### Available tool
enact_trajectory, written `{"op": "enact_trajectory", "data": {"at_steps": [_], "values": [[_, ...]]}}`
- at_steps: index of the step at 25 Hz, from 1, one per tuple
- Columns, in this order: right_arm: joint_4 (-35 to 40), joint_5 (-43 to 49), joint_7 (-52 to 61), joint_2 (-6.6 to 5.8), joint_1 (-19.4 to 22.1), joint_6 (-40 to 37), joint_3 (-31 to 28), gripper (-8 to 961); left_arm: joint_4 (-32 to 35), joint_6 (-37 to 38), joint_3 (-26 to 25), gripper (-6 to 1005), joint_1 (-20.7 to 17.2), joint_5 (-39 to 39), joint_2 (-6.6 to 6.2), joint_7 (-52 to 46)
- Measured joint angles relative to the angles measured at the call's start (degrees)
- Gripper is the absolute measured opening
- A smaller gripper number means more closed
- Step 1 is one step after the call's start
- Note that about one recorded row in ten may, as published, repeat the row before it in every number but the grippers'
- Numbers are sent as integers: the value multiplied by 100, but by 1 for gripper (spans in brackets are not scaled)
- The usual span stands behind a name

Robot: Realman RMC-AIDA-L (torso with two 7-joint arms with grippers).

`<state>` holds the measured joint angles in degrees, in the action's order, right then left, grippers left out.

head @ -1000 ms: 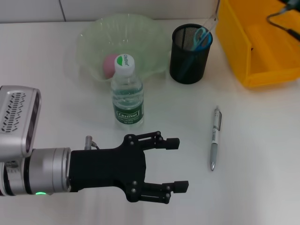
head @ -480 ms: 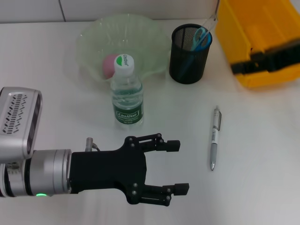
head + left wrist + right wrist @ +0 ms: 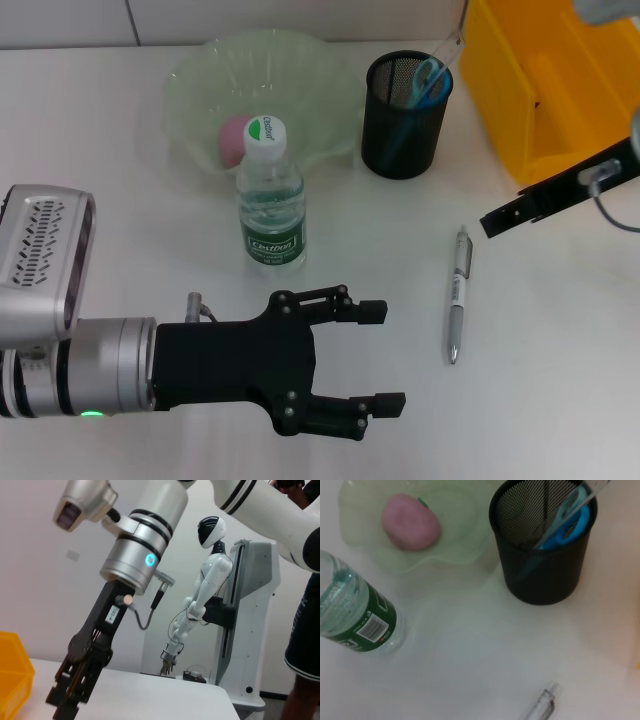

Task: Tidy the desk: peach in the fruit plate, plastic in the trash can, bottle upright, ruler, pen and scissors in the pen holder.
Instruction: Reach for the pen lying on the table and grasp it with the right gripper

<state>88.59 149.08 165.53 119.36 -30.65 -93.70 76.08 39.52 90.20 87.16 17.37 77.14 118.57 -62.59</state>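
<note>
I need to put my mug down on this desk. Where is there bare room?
Bare desk lies between the bottle and the pen, and right of the pen below the yellow bin. It is crowded around the fruit plate, pen holder and left gripper.

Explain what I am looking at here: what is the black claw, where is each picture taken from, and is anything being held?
This is a two-armed robot tidying a desk. The head view looks down from the robot's head. The black claw is its left hand, fingers open, hovering over the bare white desk and holding nothing. The right hand reaches in from the right edge, above the pen that lies flat on the desk; I cannot tell if it is open. The other two pictures come from cameras on the wrists: the left one looks across at the right arm, the right one looks down at the desk. A water bottle stands upright, a peach sits in the green fruit plate, and blue scissors stand in the black mesh pen holder. A yellow bin is at the right.
</note>
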Motion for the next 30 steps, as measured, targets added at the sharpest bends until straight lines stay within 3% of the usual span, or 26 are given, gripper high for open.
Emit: {"op": "enact_trajectory", "data": {"at_steps": [17,30], "values": [[-2440,255,284,14,-1085,1123,361,726,-7,-11,3,841,-43,3,0,142],[-3058,257,353,26,-1328,1448,505,714,-20,-11,2,841,-50,3,0,169]]}}
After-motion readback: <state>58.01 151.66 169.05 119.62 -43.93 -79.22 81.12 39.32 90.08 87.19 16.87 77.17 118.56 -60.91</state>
